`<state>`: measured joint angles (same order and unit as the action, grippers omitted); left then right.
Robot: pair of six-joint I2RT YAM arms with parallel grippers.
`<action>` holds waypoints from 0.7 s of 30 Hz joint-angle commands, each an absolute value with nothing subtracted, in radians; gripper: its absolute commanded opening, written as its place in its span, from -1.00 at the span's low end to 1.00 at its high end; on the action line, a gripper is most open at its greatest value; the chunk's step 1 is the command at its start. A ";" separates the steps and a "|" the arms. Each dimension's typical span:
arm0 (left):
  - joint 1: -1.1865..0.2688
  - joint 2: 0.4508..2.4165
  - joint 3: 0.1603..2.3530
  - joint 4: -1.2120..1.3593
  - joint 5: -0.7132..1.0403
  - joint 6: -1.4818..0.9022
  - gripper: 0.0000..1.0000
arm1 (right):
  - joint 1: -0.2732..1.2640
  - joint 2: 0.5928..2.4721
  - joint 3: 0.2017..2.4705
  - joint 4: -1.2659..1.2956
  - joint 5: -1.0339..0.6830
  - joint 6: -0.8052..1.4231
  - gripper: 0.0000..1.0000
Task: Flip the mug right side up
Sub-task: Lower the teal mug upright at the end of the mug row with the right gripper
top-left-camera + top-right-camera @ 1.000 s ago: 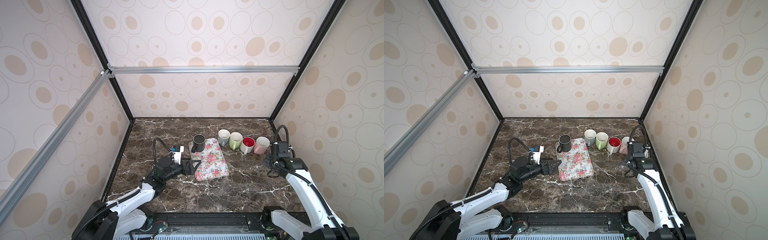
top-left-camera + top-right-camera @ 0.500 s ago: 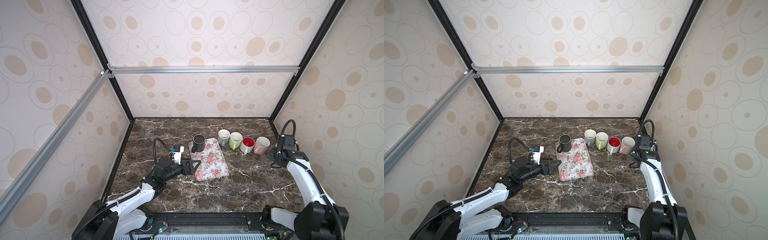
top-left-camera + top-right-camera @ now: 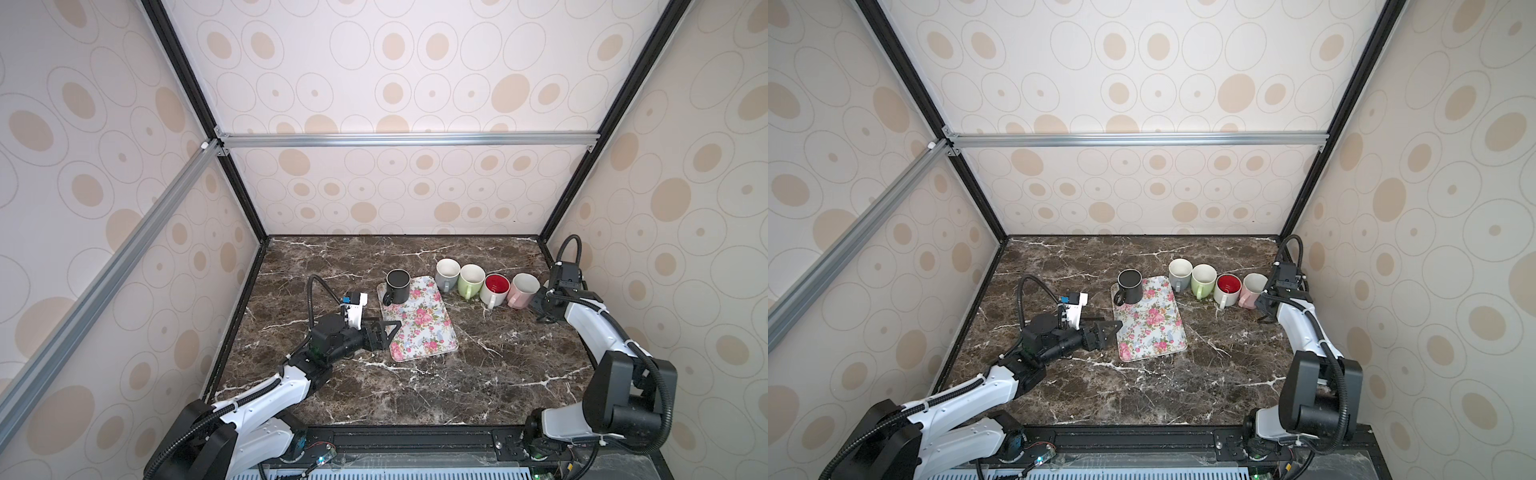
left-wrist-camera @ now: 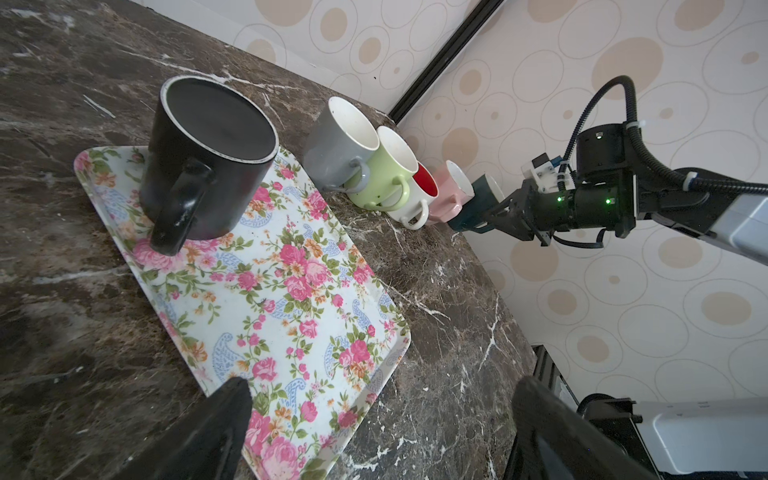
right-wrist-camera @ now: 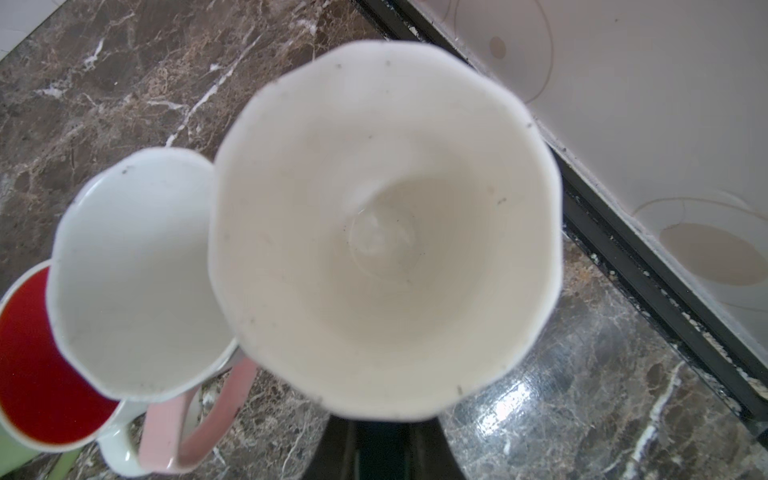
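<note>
My right gripper [image 4: 494, 212] is shut on a dark teal mug [image 4: 469, 210] with a white inside, mouth up, at the right end of a row of mugs. In the right wrist view its faceted white mouth [image 5: 382, 232] fills the picture and faces the camera; the fingers [image 5: 419, 453] show only below it. Whether its base rests on the table cannot be told. In both top views the gripper [image 3: 538, 305] [image 3: 1262, 305] hides it. A black mug [image 3: 397, 286] [image 4: 208, 166] stands on the floral tray [image 3: 419, 328], apparently bottom up. My left gripper [image 3: 390, 330] [image 4: 382, 386] is open at the tray's near left edge.
Grey [image 3: 447, 272], green [image 3: 471, 279], red-lined white [image 3: 495, 288] and pink [image 3: 524, 289] mugs stand mouth up in a row behind the tray's right side. The pink mug [image 5: 137, 270] touches the held one. The right enclosure wall and its black frame [image 5: 648, 257] run close beside the right gripper.
The right wrist has shifted a little toward the back right corner beside the pink mug, and that arm's elbow has risen. The left arm has not moved.
</note>
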<state>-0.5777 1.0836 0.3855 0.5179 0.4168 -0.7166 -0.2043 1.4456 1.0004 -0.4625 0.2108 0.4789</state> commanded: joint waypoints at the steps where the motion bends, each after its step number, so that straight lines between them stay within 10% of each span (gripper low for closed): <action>1: -0.580 1.089 0.407 0.515 0.405 -0.692 0.97 | -0.209 1.443 1.048 -0.373 0.256 0.453 -1.00; 21: -0.580 1.104 0.418 0.518 0.414 -0.698 0.97 | -0.224 1.577 1.094 -0.434 0.275 0.476 -0.81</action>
